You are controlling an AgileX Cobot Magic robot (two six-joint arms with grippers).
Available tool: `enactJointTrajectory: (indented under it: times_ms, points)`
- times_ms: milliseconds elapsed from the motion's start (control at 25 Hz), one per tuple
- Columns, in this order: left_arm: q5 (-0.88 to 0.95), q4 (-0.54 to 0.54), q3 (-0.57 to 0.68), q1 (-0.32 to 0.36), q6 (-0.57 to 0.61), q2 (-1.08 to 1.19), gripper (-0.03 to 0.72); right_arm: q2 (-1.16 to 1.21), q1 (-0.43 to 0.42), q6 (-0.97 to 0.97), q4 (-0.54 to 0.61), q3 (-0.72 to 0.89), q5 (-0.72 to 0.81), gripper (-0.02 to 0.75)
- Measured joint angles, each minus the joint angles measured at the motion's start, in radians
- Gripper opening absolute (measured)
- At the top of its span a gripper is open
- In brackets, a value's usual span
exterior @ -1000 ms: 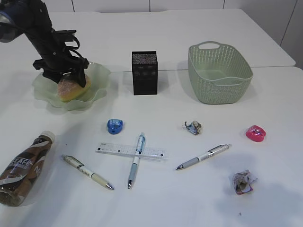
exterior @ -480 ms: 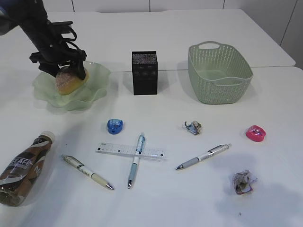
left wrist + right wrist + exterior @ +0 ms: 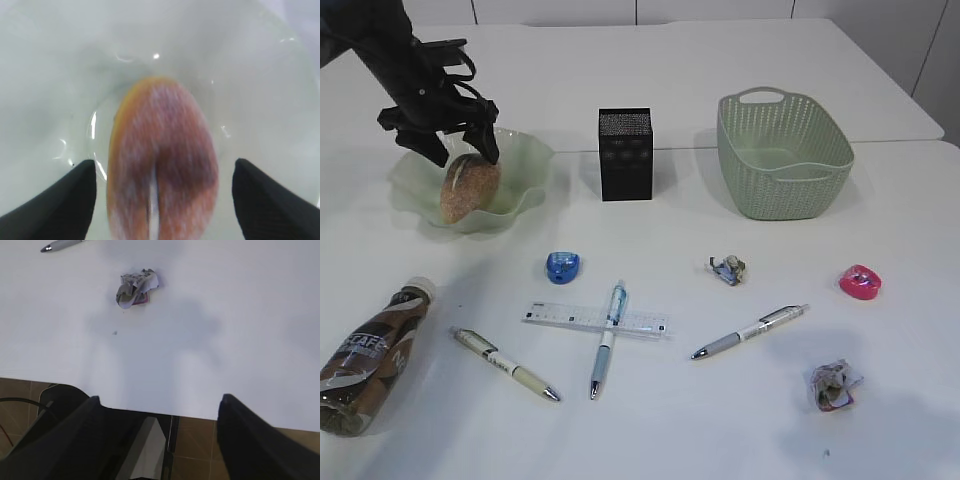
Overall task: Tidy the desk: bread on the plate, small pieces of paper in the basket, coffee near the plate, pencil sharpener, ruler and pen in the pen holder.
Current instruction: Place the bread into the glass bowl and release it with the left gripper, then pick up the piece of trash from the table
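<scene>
Left gripper [image 3: 460,152] spread wide above bread [image 3: 469,187], released on plate [image 3: 525,160] near desk's far left corner. Right gripper [image 3: 157,412] wide, empty.

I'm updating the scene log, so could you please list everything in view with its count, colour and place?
bread: one, brown, on the plate
plate: one, pale green, rear left
pen holder: one, black, rear centre
basket: one, green, rear right
pencil sharpeners: two, blue centre-left, pink right
ruler: one, clear, centre, under a pen
pens: three, front left, centre, right
paper balls: two, centre, front right
coffee bottle: one, brown, front left, lying
left gripper: open above the bread
right gripper: open, near table edge
</scene>
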Motion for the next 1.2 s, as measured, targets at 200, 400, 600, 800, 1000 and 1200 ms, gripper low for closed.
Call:
enactJointTrajectory:
  times_ms: [200,400,600,800,1000,1200]
  points:
    - [0.0,-0.002,0.0,0.0,0.0,0.0,0.608,0.0,0.0,0.0,0.0,0.0,0.015,0.551]
    - [0.0,-0.002,0.0,0.002,0.0,-0.003,0.609,0.0,0.0,0.0,0.0,0.0,0.016,0.551]
    - [0.0,-0.036,0.0,0.013,0.0,-0.055,0.602,0.004,0.0,0.0,0.0,0.0,0.016,0.552]
    - [0.0,-0.047,0.03,0.038,-0.005,-0.146,0.594,0.054,0.0,0.0,0.0,0.0,0.016,0.551]
    - [0.0,-0.034,0.152,0.067,0.0,-0.262,0.589,0.096,0.0,0.0,0.0,-0.003,0.014,0.551]
    - [0.004,0.023,0.23,0.073,0.033,-0.383,0.55,0.102,0.0,0.0,0.015,-0.011,-0.003,0.552]
